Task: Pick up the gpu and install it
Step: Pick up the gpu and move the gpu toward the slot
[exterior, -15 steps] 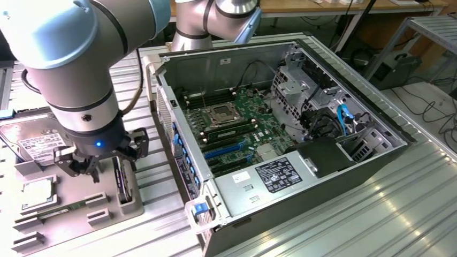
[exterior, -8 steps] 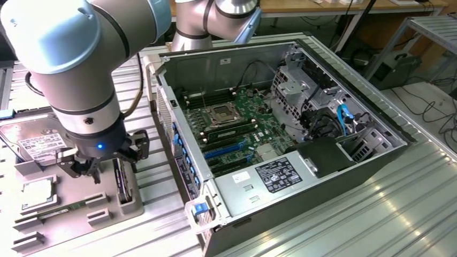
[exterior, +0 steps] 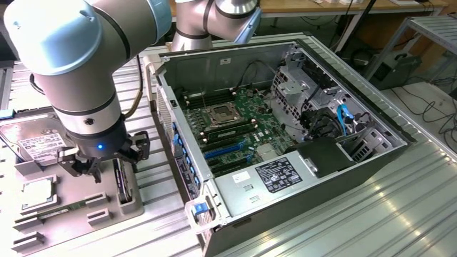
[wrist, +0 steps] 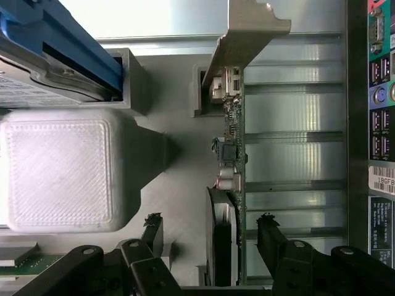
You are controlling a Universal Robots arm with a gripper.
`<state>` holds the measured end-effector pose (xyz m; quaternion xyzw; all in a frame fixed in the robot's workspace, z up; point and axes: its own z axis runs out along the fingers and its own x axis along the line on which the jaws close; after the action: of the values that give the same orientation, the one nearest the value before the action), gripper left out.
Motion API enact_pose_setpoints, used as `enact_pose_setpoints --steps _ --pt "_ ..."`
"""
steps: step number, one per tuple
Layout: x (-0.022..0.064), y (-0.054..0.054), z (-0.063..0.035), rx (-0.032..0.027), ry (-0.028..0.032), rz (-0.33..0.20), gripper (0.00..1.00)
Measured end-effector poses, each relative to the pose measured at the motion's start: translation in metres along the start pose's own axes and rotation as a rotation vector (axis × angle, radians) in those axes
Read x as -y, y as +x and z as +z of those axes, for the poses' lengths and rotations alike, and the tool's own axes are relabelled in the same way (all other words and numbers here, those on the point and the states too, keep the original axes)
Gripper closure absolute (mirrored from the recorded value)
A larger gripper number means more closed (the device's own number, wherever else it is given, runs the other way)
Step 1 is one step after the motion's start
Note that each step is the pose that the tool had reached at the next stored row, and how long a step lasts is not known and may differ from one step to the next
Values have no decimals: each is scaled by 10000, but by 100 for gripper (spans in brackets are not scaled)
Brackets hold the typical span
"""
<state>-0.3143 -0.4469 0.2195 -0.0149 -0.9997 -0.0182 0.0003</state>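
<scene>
The gpu (exterior: 123,184) stands on its edge in a slot of the grey parts holder (exterior: 107,211), at the exterior view's left beside the computer case. In the wrist view the gpu (wrist: 232,148) is a narrow strip with its pale metal bracket (wrist: 247,31) at one end and a dark fan housing at the other. My gripper (exterior: 107,165) hangs just above it, open. Its black fingertips (wrist: 266,227) stand on either side of the card without touching it, the gripper (wrist: 210,227) centred near the fan end.
The open computer case (exterior: 371,115) lies on the metal table, motherboard (exterior: 236,123) and blue card slots (exterior: 225,151) exposed. The holder also carries a hard drive (exterior: 36,142), a processor (exterior: 36,195) and a memory stick (exterior: 53,214). A white printed block (wrist: 62,166) sits beside the card.
</scene>
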Motion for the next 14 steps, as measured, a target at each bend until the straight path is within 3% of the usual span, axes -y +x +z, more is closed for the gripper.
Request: enact_pose_setpoints --steps 1,2,4,5,14 --pt "0 0 0 1 -1 0 28" --pt "0 -1 1 1 -2 1 36" --pt "0 -1 2 0 -1 1 36" --pt "0 -1 3 0 0 1 43" --pt "-1 -33 18 1 -2 1 43"
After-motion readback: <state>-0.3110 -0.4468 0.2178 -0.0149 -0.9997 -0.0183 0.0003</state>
